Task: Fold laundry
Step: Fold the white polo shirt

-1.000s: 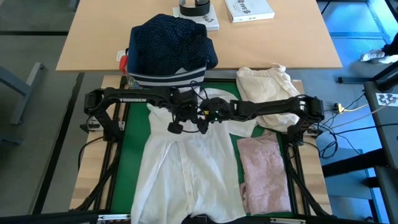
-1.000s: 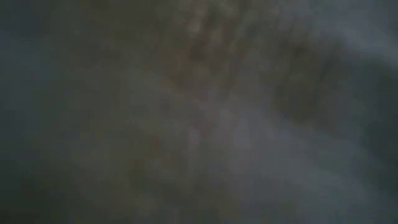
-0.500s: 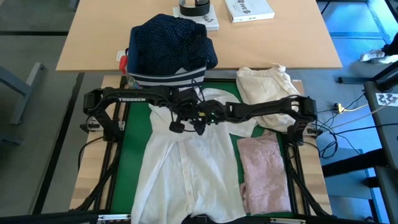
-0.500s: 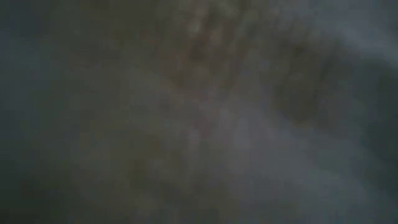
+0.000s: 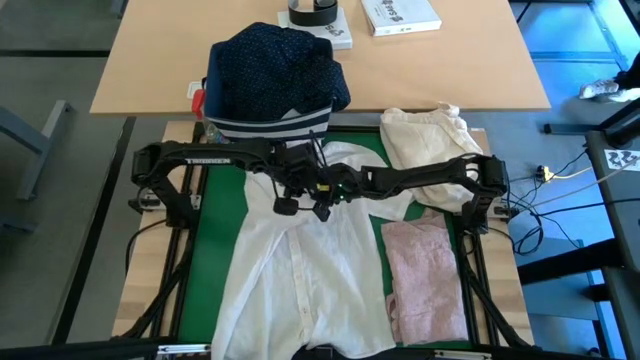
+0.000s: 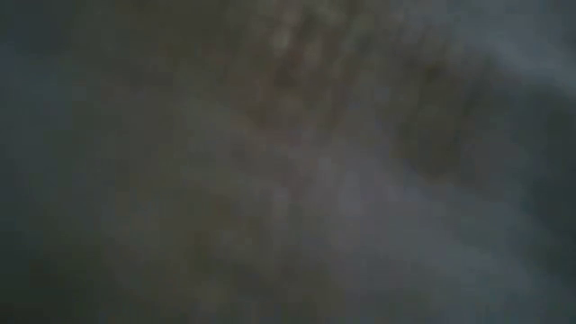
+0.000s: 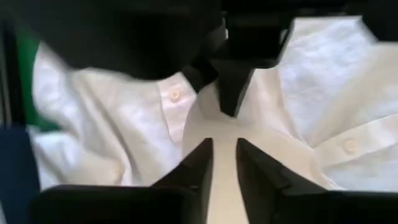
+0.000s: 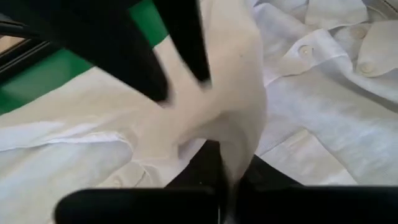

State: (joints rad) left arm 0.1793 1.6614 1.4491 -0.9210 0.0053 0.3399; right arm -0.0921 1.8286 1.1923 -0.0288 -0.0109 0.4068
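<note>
Rumpled, soft white shirt (image 5: pixel 300 265), seemingly pinched by right end effector (image 5: pixel 322 208)

You're in a robotics lab or office test space, your two dark arms on a framed rig over a green mat (image 5: pixel 212 215), plain wooden tabletop (image 5: pixel 450 75) behind, loose cables (image 5: pixel 560 172) trailing over grey carpet, fiducial marker sheet (image 5: pixel 625 158) at the side.

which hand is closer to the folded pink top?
Right. The right hand is at the collar of the white shirt, on the side toward the pink top. The left hand is beside it, farther from the top.
</note>
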